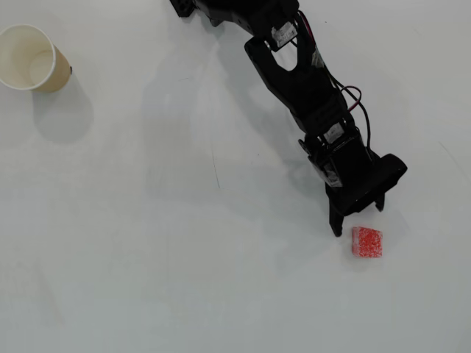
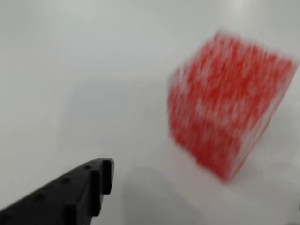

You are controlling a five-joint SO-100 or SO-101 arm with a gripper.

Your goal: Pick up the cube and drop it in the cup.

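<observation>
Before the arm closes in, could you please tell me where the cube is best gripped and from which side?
Grip the cube across two opposite flat side faces, coming in at a slant from the arm's side. It lies flat and alone on the table, with free space on every side. The end effector sits open just beside it, so probably only a short shift is needed.

In the wrist view the cube [image 2: 227, 101] is smeared by blur, its speckles unreadable. Only 1 finger [image 2: 70, 192] of the hand shows, cut by the bottom edge. In the overhead view the arm [image 1: 294, 66] runs off the top edge.
</observation>
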